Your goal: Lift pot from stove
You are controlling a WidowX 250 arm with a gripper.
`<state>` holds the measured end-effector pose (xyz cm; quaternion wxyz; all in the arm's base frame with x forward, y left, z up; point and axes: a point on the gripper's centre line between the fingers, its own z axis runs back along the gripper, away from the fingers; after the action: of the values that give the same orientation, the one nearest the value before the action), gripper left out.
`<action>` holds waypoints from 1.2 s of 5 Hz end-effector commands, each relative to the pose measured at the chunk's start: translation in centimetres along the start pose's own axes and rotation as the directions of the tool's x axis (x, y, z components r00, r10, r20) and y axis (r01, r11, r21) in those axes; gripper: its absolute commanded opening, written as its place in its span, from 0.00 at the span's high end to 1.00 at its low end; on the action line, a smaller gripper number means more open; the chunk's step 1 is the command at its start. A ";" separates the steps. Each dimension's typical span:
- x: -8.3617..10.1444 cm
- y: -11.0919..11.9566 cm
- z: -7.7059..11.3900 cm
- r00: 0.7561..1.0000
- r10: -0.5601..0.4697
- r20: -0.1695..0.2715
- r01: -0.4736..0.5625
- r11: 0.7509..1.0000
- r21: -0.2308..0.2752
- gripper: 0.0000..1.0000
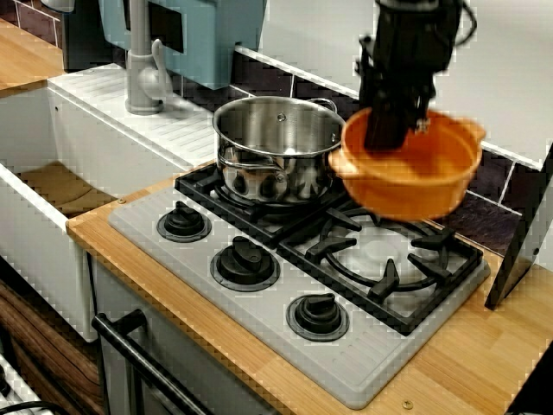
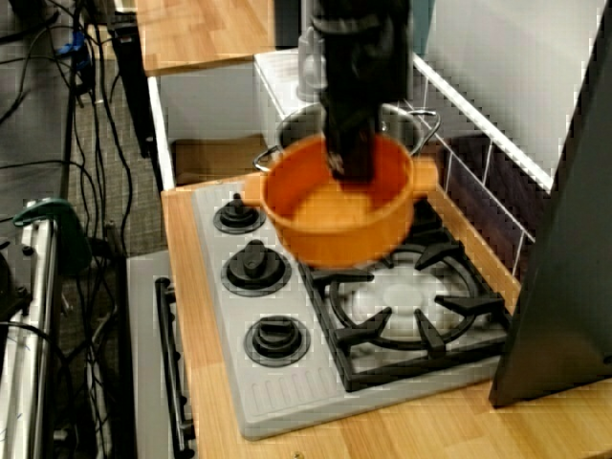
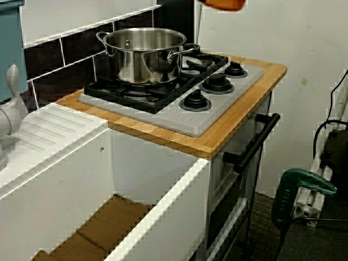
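steel pot (image 1: 278, 147) upright | grey faucet (image 1: 145, 73) | white sink (image 3: 70, 179) | wooden counter (image 1: 467, 363)

wooden counter (image 1: 467, 346) bears grey stove (image 1: 259, 303).

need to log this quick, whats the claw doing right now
Claw: closed on the rim of the orange pot, holding it in the air above the stove.

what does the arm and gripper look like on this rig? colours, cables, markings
The arm is all black and boxy, a blocky column narrowing down to the gripper. Thin dark cables loop beside its upper part in the front view. No markings or labels are readable; it is blurred in both views that show it. The fingers are hidden inside the orange pot.
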<state>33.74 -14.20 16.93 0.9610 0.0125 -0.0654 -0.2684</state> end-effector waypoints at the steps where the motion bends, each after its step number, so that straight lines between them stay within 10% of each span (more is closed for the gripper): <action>1: -2.3 1.1 6.6 0.986 0.121 0.118 -0.126 0.991 0.034 1.00; 6: -3.7 5.7 12.4 0.929 0.337 0.152 -0.337 0.941 -0.030 1.00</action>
<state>33.08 -6.51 26.39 0.9906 -0.0145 -0.0933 -0.0985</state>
